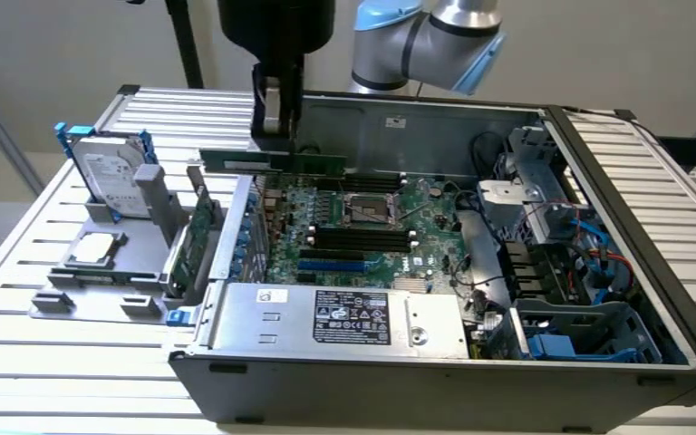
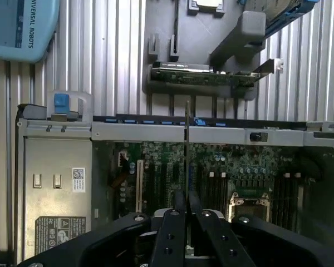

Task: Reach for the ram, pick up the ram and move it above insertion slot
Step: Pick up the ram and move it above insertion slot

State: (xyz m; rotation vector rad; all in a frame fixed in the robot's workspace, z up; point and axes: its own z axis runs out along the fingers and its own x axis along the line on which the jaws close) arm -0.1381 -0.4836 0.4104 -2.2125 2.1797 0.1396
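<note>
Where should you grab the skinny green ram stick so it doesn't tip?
Probably at the middle of its top long edge, coming from above and pinching the two flat faces. The ram is long, thin and standing on edge, so a middle pinch should keep it level. The tool is shut on it just that way.

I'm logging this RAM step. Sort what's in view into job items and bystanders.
Job items:
- long thin green RAM stick, clamped between the fingers
- black gripper
- black memory slots on the green motherboard

Just lying about:
- silver-and-blue hard drive, standing in the grey holder
- larger green expansion card
- silver power supply box
</note>
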